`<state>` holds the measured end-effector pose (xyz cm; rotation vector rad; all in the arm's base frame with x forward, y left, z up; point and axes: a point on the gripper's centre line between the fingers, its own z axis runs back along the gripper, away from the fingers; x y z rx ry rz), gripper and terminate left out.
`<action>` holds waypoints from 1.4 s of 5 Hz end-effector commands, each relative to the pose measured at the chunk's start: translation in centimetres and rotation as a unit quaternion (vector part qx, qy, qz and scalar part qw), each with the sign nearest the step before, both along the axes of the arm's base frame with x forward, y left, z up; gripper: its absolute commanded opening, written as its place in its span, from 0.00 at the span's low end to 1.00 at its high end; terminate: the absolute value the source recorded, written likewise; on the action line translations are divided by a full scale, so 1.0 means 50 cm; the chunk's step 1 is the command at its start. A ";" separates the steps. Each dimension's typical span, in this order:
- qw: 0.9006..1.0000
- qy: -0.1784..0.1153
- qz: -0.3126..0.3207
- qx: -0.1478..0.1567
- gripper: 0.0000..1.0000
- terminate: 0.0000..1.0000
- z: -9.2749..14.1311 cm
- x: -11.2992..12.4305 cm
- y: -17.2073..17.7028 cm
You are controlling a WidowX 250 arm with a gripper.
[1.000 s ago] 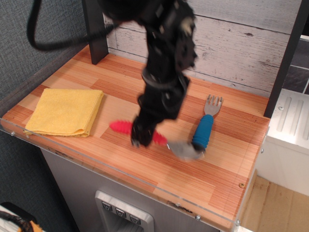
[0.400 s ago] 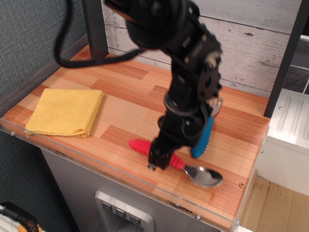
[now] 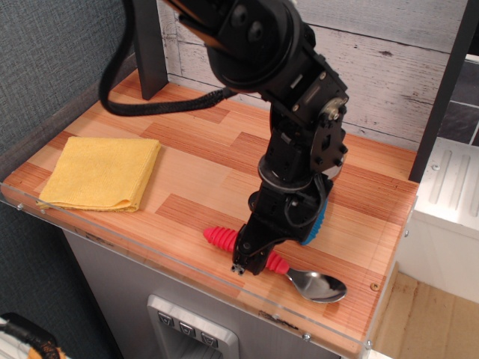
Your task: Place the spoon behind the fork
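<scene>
The spoon [image 3: 318, 285], with a ribbed red handle and a shiny silver bowl, lies on the wooden tabletop near the front right edge. My black gripper [image 3: 251, 256] is shut on the middle of its red handle, low at the table surface. The fork [image 3: 317, 222] with a blue handle is mostly hidden behind my arm; only a strip of blue shows just beyond the spoon, and its tines are hidden.
A folded yellow cloth [image 3: 102, 172] lies at the front left. The table's front edge [image 3: 179, 262] has a clear plastic lip close to the spoon. A dark post [image 3: 148, 52] stands at the back left, before a white plank wall [image 3: 389, 67].
My gripper has carried the spoon from the table's middle to the right and toward the front edge. The arm now hides the fork's tines.
</scene>
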<state>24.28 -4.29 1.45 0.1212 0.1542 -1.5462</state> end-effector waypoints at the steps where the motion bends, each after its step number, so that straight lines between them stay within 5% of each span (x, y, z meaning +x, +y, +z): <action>1: 1.000 -0.017 -0.008 -0.012 1.00 0.00 0.023 0.008 -0.019; 3: 0.999 -0.027 -0.005 -0.030 1.00 0.00 0.038 0.003 -0.010; 5: 0.996 -0.077 0.043 -0.027 1.00 0.00 0.107 0.006 0.006; 6: 0.991 -0.074 0.113 -0.001 1.00 0.00 0.126 0.012 0.020; 7: 0.975 -0.081 0.206 0.001 1.00 0.00 0.146 0.004 0.050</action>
